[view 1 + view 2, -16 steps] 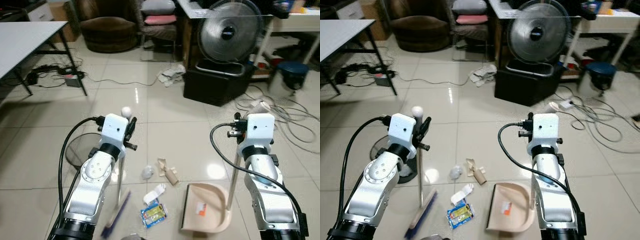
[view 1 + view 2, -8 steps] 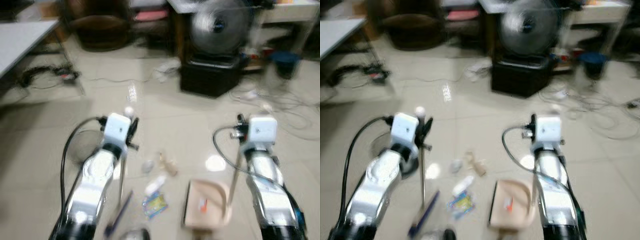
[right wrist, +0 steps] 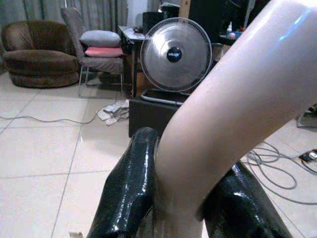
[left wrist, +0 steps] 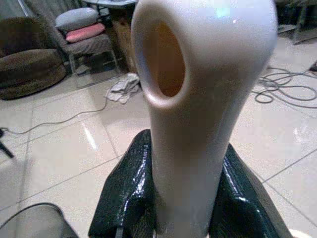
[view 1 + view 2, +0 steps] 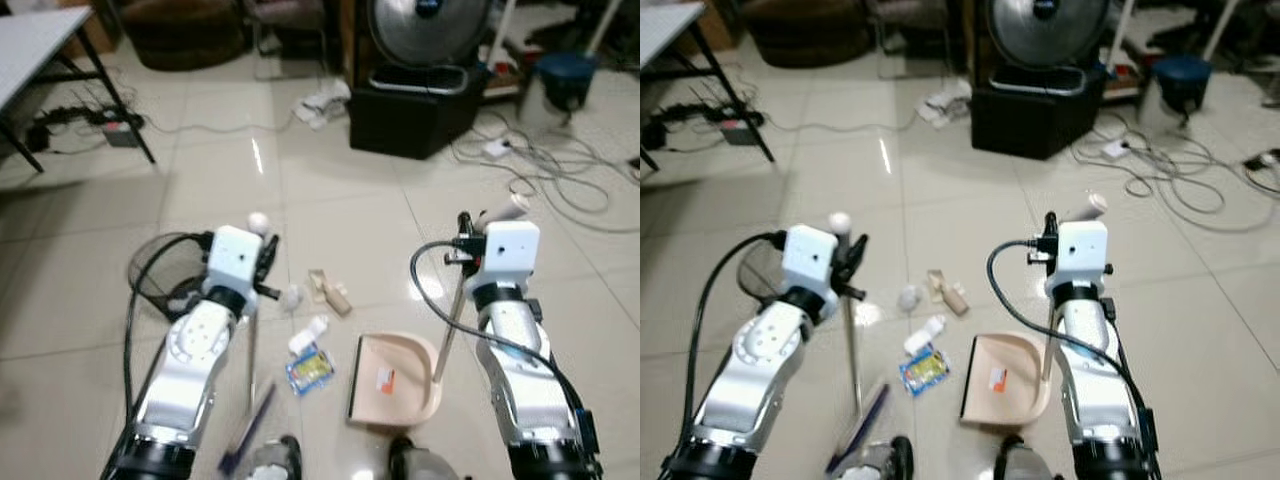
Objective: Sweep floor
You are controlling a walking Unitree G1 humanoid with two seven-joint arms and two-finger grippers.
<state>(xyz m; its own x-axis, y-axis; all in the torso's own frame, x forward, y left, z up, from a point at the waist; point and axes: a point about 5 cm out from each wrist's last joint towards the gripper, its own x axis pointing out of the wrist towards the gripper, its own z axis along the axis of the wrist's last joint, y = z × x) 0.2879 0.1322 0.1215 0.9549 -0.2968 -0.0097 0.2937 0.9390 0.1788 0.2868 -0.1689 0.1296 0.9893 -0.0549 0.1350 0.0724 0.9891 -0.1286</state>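
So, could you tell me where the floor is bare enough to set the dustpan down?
Bare tiles lie ahead of the dustpan, towards the black box, and rightwards of the right gripper. It is crowded between broom and dustpan: wrapper, scraps.

Broom (image 5: 250,370) upright w/ cream handle, purple bristles on tile floor (image 5: 330,215), beige dustpan (image 5: 392,380) flat beside litter, long handle tilted up

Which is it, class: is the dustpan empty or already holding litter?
Empty: the orange patch on the dustpan is a sticker, while wrappers lie on the floor beside it.
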